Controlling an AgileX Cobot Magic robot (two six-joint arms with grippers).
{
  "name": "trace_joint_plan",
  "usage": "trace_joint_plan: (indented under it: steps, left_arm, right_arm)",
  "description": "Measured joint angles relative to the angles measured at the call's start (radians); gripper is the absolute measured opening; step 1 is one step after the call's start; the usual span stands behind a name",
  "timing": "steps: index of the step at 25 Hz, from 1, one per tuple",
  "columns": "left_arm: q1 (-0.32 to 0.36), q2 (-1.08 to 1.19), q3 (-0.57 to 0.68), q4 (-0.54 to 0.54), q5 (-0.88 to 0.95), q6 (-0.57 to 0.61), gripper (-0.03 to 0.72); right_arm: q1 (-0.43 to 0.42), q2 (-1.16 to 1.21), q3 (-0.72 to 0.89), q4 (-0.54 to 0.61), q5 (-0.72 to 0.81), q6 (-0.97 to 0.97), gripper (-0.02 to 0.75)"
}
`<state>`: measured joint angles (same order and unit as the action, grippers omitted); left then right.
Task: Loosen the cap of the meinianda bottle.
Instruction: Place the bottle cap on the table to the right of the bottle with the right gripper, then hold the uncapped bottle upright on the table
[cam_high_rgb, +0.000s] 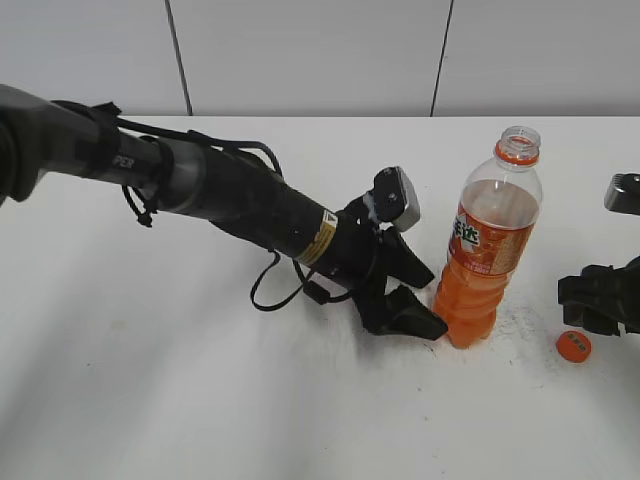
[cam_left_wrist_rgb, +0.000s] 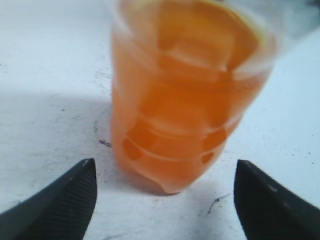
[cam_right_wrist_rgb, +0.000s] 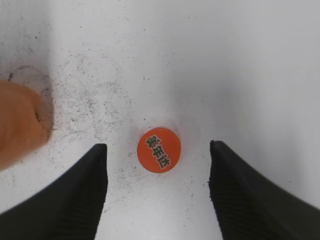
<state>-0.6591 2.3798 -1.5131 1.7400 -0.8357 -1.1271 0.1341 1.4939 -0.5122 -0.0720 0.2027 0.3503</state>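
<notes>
The meinianda bottle (cam_high_rgb: 490, 240) stands upright on the white table, its mouth uncapped, orange neck ring showing. Its ribbed orange base fills the left wrist view (cam_left_wrist_rgb: 180, 100) and its edge shows in the right wrist view (cam_right_wrist_rgb: 17, 125). The orange cap (cam_high_rgb: 573, 346) lies flat on the table to the right of the bottle, printed top up (cam_right_wrist_rgb: 159, 150). My left gripper (cam_high_rgb: 420, 295) is open just left of the bottle's base, its fingers (cam_left_wrist_rgb: 165, 200) apart from it. My right gripper (cam_high_rgb: 600, 300) is open and empty, fingers (cam_right_wrist_rgb: 157, 192) either side just behind the cap.
The white table (cam_high_rgb: 150, 380) carries dark scuff marks around the bottle (cam_right_wrist_rgb: 85, 95). A grey panelled wall (cam_high_rgb: 300, 50) runs behind the table's far edge. The left arm with its cables (cam_high_rgb: 230, 200) stretches across the left half of the table.
</notes>
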Motion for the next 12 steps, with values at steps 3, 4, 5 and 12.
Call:
trace_joint_plan:
  steps: [3, 4, 5, 12]
  left_arm:
    - [0.011, -0.043, 0.003, 0.007, 0.013, -0.088, 0.665]
    - [0.016, -0.059, 0.006, 0.007, 0.013, -0.103, 0.664]
    - [0.02, -0.077, 0.014, 0.007, 0.016, -0.113, 0.662]
    - [0.037, -0.224, 0.107, 0.008, 0.112, -0.128, 0.649]
  right_arm:
    - [0.0, 0.0, 0.0, 0.002, 0.0, 0.0, 0.47]
    - [0.0, 0.0, 0.0, 0.002, 0.001, 0.0, 0.471]
    - [0.0, -0.001, 0.0, 0.002, 0.003, 0.0, 0.471]
    - [0.0, -0.074, 0.0, 0.002, 0.042, 0.0, 0.471]
